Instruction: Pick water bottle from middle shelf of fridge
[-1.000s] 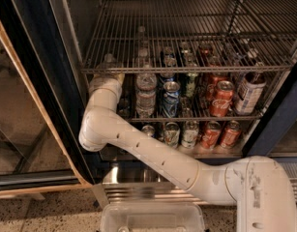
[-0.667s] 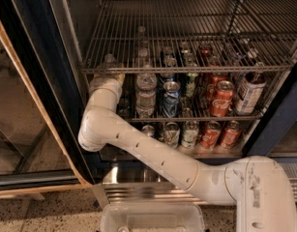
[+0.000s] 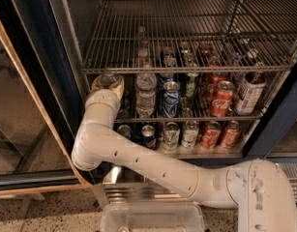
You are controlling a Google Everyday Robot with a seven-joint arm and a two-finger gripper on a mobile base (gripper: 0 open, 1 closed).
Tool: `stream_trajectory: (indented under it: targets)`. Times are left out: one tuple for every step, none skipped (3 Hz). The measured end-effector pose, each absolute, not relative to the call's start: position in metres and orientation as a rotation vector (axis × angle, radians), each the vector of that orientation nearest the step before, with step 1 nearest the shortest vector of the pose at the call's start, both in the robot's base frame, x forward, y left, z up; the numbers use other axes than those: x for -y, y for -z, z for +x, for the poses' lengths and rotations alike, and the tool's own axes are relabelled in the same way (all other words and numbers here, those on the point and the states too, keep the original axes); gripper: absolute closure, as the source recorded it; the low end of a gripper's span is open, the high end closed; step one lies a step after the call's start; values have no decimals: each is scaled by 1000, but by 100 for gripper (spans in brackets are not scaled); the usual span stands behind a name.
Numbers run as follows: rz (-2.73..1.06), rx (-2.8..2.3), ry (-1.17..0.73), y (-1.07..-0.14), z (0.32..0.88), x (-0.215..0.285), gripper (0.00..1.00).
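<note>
The water bottle [image 3: 108, 77], a small clear plastic bottle, stands at the left end of the middle shelf [image 3: 201, 118], a silver wire rack with a thicker front bar. Only its rounded top shows, just under the front bar of the rack above; the body is hidden behind the white arm [image 3: 138, 161]. The gripper [image 3: 108, 84], pale yellow at its tip, sits around that top from the near side. It looks to be touching the bottle, and it has closed on it.

Just right of it stands a second clear ribbed bottle [image 3: 146, 94]. Further right are a blue-and-silver can [image 3: 170, 99] and a red cola can [image 3: 221, 98]. All of this sits inside the fridge [image 3: 41, 57], a display cooler with a dark blue-black frame. The arm bends low on the left and runs down to the robot's body at the near right. A clear plastic tray [image 3: 153, 216] lies at the near edge.

The step in hand is the pull toward the near side. I judge that the next move is to keep pulling the held bottle straight out, so the base clears the front bar. The pull must stay below the upper rack and clear of the second bottle on the right and the frame on the left.
</note>
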State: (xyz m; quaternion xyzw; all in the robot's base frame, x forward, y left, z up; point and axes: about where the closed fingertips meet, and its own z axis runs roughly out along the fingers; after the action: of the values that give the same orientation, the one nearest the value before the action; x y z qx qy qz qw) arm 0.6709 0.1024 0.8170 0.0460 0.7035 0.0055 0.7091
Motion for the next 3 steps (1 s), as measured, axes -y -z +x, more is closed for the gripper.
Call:
stream_trajectory:
  targets:
    - [103, -1562, -13, -817, 671, -102, 100]
    - [123, -1563, -24, -817, 659, -102, 100]
    - [142, -1555, -33, -820, 643, -102, 100]
